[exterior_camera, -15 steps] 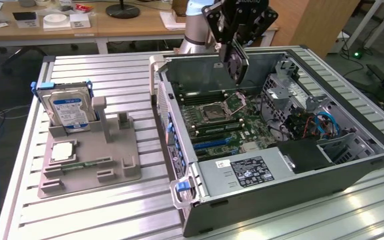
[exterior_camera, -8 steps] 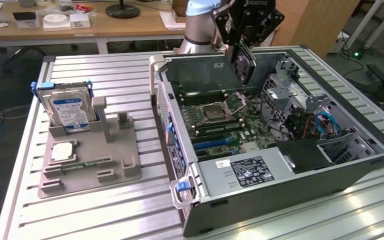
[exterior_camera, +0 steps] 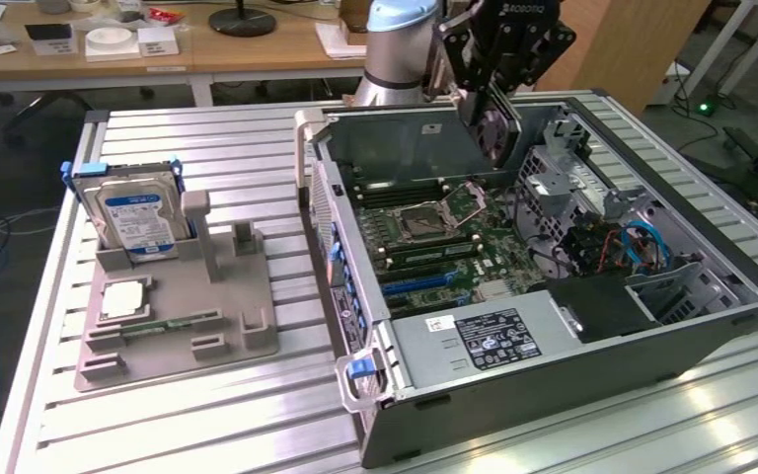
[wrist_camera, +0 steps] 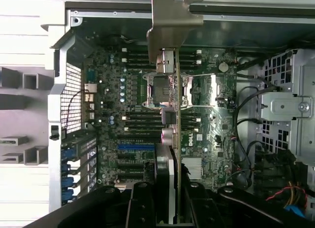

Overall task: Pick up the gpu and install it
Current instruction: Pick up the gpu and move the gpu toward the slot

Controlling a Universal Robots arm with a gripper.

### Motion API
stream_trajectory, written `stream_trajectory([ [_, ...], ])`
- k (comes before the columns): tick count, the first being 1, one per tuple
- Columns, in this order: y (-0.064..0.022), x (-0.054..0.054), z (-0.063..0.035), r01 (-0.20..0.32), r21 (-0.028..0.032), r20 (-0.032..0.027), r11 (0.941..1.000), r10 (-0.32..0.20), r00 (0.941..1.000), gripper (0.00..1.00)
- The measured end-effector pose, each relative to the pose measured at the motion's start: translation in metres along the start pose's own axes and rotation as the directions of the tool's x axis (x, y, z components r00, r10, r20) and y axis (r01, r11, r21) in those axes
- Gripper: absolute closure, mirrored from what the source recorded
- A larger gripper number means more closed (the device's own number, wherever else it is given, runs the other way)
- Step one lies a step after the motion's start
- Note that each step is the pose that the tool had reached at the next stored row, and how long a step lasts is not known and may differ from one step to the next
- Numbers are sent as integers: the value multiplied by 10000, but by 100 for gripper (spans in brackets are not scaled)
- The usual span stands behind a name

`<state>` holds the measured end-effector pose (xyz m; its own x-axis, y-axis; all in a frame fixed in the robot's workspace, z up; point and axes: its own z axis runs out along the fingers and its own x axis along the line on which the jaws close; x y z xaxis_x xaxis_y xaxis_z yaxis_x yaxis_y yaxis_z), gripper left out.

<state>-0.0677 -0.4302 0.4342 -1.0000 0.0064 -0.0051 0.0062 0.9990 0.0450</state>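
Observation:
The gpu point(exterior_camera: 495, 133) hangs on edge above the far end of the open computer case point(exterior_camera: 695, 341), with my gripper point(exterior_camera: 490, 97) shut on its upper edge. In the wrist view the gpu point(wrist_camera: 177, 114) is a very slim edge running over the motherboard point(wrist_camera: 108, 90). Its grey metal bracket point(wrist_camera: 170, 26) points toward the case's wall. My gripper point(wrist_camera: 172, 198) clamps the card from both sides with its dark fingers point(wrist_camera: 142, 203). The card is clear of the board. Blue and black expansion slots point(wrist_camera: 135, 146) lie beside its line, toward the slotted rear panel.
A grey fixture tray point(exterior_camera: 221, 341) lies at the exterior view's left with a blue-labelled hard drive point(exterior_camera: 135, 217), a square chip point(exterior_camera: 126, 296) and a green memory stick point(exterior_camera: 169, 323). Inside the case are the power supply point(exterior_camera: 485, 341), the CPU socket point(exterior_camera: 432, 217) and cables point(exterior_camera: 636, 247).

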Motion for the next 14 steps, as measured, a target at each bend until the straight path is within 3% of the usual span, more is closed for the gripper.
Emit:
stream_trajectory([
  [11,0,-273,26,11,0,-1,10000,-11,10000,72],
  [14,0,-289,28,12,1,-1,10000,-12,10000,72],
])
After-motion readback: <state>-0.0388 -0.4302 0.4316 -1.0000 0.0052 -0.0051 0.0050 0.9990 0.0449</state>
